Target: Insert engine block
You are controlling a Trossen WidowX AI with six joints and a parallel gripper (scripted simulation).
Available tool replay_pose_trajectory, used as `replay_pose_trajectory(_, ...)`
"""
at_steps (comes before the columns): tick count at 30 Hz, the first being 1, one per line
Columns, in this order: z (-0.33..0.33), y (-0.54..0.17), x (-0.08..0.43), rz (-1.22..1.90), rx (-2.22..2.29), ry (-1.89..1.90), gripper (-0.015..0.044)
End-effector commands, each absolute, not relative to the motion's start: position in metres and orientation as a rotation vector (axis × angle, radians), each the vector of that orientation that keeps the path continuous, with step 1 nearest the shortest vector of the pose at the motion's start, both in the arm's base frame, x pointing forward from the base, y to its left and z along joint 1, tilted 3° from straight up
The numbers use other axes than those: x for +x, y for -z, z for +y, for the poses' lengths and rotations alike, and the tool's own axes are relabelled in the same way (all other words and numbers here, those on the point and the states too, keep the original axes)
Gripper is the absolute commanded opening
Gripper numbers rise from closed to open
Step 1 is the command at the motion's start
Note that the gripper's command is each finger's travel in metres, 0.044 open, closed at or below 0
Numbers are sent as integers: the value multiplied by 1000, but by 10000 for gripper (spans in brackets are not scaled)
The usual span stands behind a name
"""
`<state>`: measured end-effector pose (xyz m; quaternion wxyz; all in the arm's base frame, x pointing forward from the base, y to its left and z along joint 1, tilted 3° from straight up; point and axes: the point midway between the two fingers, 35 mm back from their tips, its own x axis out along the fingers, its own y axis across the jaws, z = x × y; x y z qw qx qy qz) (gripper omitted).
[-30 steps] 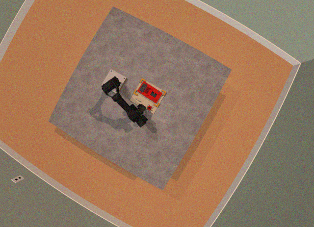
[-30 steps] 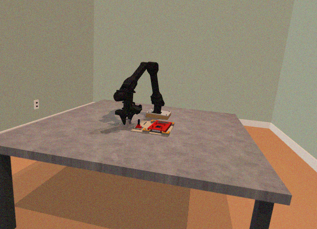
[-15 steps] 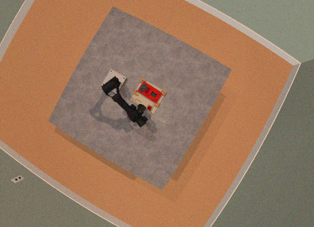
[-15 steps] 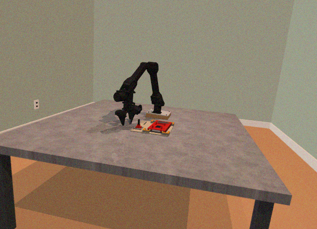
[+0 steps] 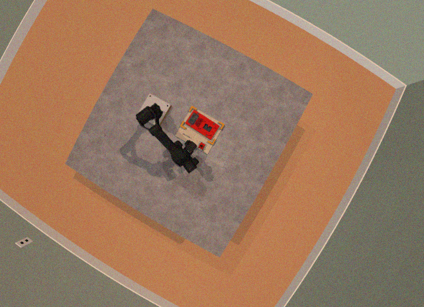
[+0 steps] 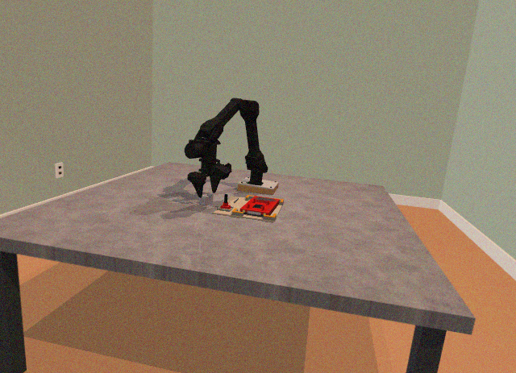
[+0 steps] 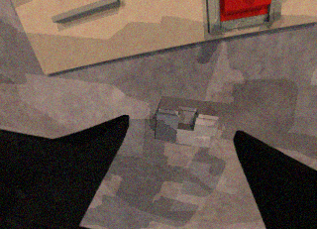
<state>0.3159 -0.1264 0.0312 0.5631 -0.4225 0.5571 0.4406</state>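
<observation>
The grey engine block (image 6: 205, 200) (image 7: 166, 126) appears to rest on the table beside the cream board, its slot showing from above in the wrist view. My gripper (image 6: 206, 193) (image 7: 180, 127) is open and holds nothing. Its fingertips stand apart on either side of the block in the wrist view, and look a little above it in the exterior view. The red car body (image 5: 214, 130) (image 6: 271, 203) lies on the board between orange corner brackets, with dark openings in its top. The rib cannot be made out. The arm hides the block and fingertips in the top view.
The cream board (image 5: 181, 131) (image 7: 163, 6) has its near edge just beyond the block. On it stand a red piece with a black knob (image 5: 202, 146) (image 6: 226, 204), close to the gripper, and a grey bar (image 7: 86, 10). The arm's base (image 6: 260, 188) is behind the board.
</observation>
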Motion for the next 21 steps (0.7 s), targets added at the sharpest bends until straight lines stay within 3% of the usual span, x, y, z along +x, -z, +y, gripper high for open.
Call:
replay_pose_trajectory(1,-127,-47,318,1302,-1002,-1034,440)
replay_pose_trajectory(21,-128,-61,317,1303,-1001,-1033,440)
